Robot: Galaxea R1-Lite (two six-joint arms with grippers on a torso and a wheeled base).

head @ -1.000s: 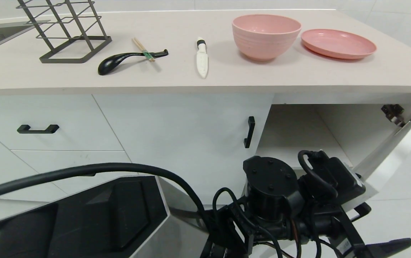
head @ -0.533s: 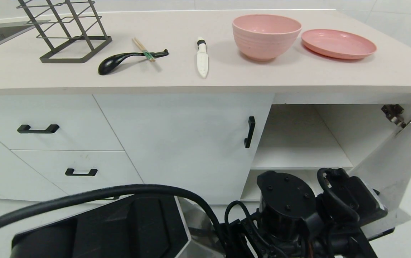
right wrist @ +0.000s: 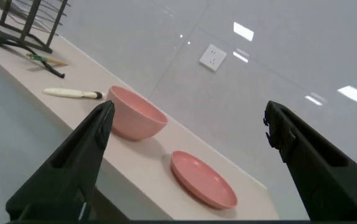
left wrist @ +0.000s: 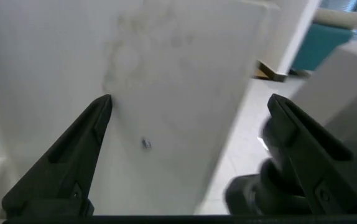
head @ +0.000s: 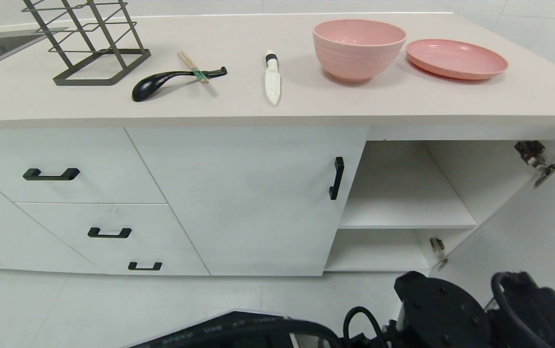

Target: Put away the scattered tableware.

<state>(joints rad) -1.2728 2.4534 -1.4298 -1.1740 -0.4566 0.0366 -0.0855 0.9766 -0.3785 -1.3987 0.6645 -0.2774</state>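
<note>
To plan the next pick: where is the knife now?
In the head view, the knife lies on the counter, between the spoon to the left and the bowl to the right.

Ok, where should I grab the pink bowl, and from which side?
Take the pink bowl by its rim, coming down from above with one finger inside and one outside. It stands upright, mouth open, and its round wall looks too wide and sloped to pinch across. Probably use the front rim, away from the pink plate on its right.
</note>
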